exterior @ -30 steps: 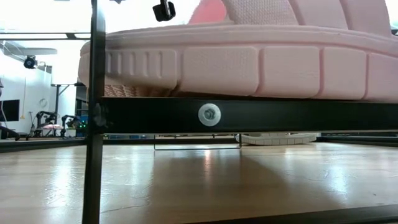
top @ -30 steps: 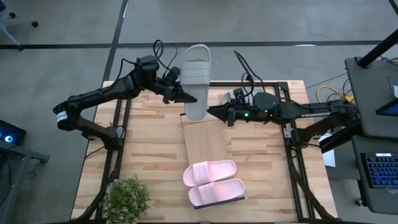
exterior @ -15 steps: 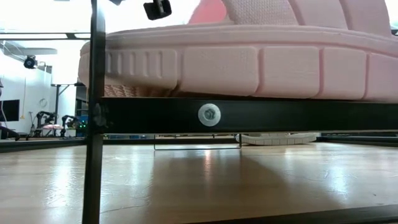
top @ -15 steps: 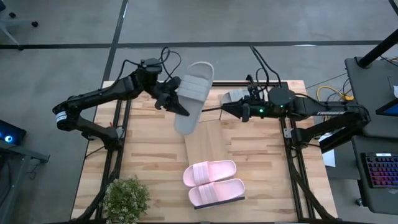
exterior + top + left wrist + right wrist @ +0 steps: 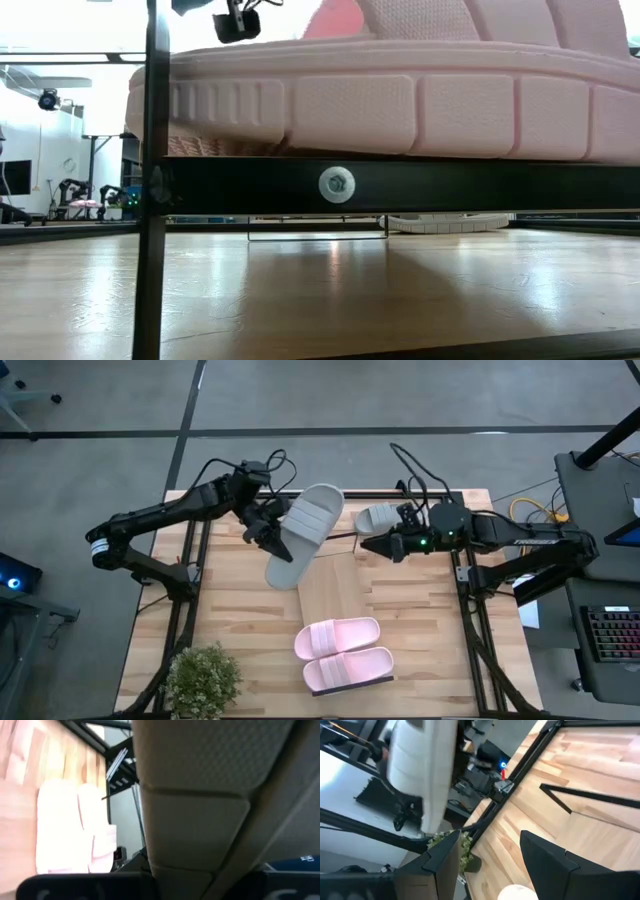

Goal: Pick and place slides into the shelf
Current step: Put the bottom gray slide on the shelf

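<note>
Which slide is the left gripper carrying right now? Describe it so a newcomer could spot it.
Look at the shelf, at its far end from the pink pair. The grey slide hangs tilted there in the left gripper. The other grey slide lies by the right gripper.

The left arm reaches in from the table's left edge, its links bent at the elbow near that edge and stretched toward the far middle of the table; the left gripper (image 5: 272, 538) sits raised above the tabletop, fingers clamped on a grey slide (image 5: 302, 532) that hangs tilted from it; the right arm comes in from the right edge, running nearly level along the far side of the table; the right gripper (image 5: 368, 546) points toward the left arm, its two dark fingers (image 5: 547, 862) spread apart with nothing between them.
</note>
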`<action>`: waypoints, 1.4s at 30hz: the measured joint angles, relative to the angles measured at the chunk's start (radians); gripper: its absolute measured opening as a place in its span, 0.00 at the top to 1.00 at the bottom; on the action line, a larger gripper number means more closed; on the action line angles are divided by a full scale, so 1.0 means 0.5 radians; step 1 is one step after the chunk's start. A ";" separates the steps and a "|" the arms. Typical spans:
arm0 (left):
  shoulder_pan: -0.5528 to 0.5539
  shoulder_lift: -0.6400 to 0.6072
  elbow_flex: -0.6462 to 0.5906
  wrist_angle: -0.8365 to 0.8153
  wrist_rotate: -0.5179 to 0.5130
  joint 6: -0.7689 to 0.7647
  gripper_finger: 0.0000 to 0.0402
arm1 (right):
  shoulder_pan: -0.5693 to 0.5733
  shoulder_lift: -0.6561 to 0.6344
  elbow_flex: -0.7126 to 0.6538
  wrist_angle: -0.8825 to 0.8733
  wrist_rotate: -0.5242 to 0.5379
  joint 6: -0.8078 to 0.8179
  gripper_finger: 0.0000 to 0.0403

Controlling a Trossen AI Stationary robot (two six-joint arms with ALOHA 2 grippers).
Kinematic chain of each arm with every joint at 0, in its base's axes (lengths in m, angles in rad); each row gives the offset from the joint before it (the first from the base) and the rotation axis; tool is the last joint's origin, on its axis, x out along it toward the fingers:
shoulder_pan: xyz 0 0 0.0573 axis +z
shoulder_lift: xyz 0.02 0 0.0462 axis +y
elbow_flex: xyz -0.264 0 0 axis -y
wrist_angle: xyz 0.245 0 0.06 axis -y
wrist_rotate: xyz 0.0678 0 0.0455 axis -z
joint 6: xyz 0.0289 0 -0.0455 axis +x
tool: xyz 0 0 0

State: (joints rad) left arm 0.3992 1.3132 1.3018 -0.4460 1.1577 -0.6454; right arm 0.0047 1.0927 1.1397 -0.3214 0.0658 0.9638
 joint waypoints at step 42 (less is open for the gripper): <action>-0.278 0.081 -0.199 0.025 0.073 0.093 0.88 | -0.223 0.129 -0.102 0.527 -0.515 0.094 0.51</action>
State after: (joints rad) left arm 0.2600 1.3537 1.2022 -0.4335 1.1942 -0.5988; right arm -0.1067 1.1573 1.0885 -0.0576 -0.1915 1.0107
